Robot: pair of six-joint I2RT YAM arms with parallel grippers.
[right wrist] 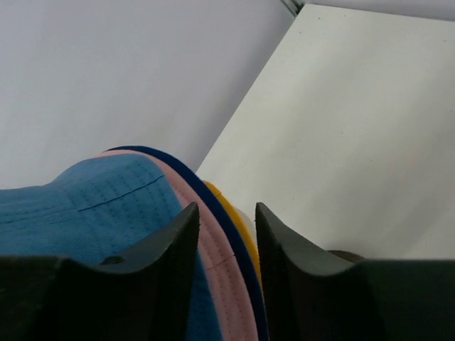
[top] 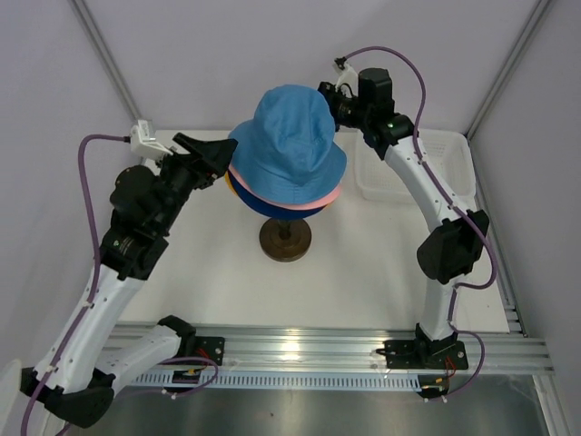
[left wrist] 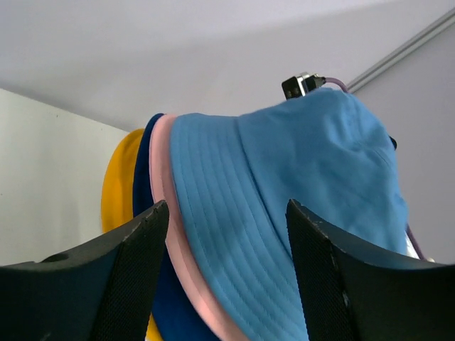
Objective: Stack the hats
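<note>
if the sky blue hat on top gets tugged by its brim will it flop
Likely flops: the sky blue hat is stitched cloth, its brim draping over the pink hat. Probably light. A tug might drag the hats beneath or rock the stand on its small base.

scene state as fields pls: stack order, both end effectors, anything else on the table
stack_top_to_bottom: sky blue hat, pink hat, navy hat, yellow hat
stack_support: dark round base; what it carries is hidden under the hats
left_end_effector: open, jaws wide, facing the stack's left brims
right_end_effector: open, at the far-right brims; brim edges show in the gap, contact unclear
other: white basket at right, apart from the stack
task_state: all four hats in one stack
</note>
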